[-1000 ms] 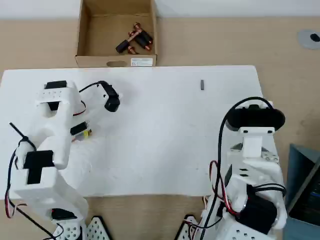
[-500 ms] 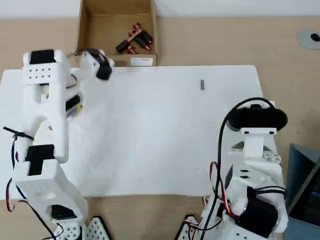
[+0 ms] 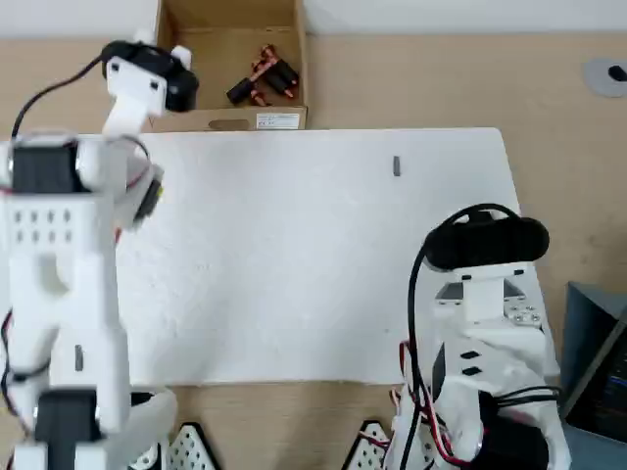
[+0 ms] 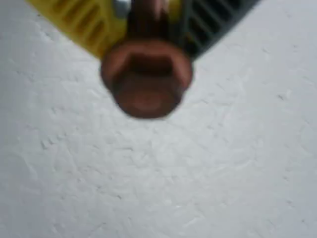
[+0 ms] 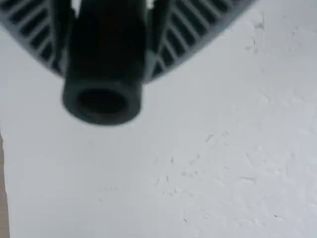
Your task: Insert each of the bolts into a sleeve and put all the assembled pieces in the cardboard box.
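Note:
A copper bolt (image 4: pixel 146 79) points head-first at the left wrist camera, with my left gripper (image 4: pixel 148 17) shut on its shank between a yellow and a black finger, over the white mat. My right gripper (image 5: pixel 106 29) is shut on a black sleeve (image 5: pixel 102 74) whose open bore faces the camera, also above the mat. In the high view the left arm (image 3: pixel 59 255) stands tall at the left edge and the right arm (image 3: pixel 485 294) sits at the near right. The cardboard box (image 3: pixel 176 69) at the far side holds several assembled black-and-copper pieces (image 3: pixel 266 76).
A white mat (image 3: pixel 294 255) covers the table's middle. A small dark piece (image 3: pixel 397 165) lies on it at the far right. A grey round object (image 3: pixel 604 74) sits at the far right corner, and a blue-grey bin (image 3: pixel 598 343) stands beside the right arm.
The left arm has risen and swung toward the far left, its wrist now near the box's left corner. The right arm has shifted slightly left.

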